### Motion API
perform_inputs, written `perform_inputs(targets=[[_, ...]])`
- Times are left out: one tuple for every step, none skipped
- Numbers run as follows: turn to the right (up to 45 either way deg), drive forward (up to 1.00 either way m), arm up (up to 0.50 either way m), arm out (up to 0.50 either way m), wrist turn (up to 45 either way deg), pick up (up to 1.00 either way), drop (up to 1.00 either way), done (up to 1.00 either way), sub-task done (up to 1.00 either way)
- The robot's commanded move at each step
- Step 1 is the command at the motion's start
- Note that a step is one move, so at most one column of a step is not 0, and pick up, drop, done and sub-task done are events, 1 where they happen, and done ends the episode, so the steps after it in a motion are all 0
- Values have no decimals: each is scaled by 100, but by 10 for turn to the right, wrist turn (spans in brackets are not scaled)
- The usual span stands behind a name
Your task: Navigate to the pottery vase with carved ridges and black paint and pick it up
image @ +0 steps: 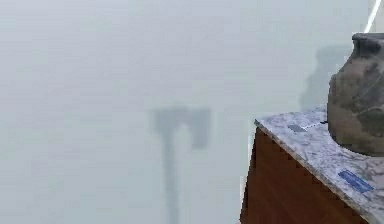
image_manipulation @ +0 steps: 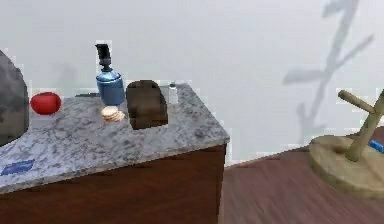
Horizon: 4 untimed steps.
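Observation:
A dark grey-brown pottery vase (image: pixel 357 95) with a ridged rim stands on the speckled stone counter (image: pixel 300 135) at the forward view's right edge. In the arm side view the vase (image_manipulation: pixel 10 100) shows as a dark rounded body at the left edge, on the same counter (image_manipulation: pixel 120 140).
On the counter stand a red round object (image_manipulation: pixel 45 102), a blue bottle with a black pump (image_manipulation: pixel 108 82), a dark brown toaster-like block (image_manipulation: pixel 146 104) and a small pale round item (image_manipulation: pixel 113 115). A wooden stand (image_manipulation: pixel 352 152) sits on the wood floor at the right. A plain pale wall (image: pixel 120 90) lies ahead.

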Motion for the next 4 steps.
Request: perform_inputs(targets=[[450, 0, 0, 0, 0, 0, 0, 0, 0], [450, 0, 0, 0, 0, 0, 0, 0, 0], [330, 0, 0, 0, 0, 0, 0, 0, 0], [0, 60, 0, 0, 0, 0, 0, 0, 0]])
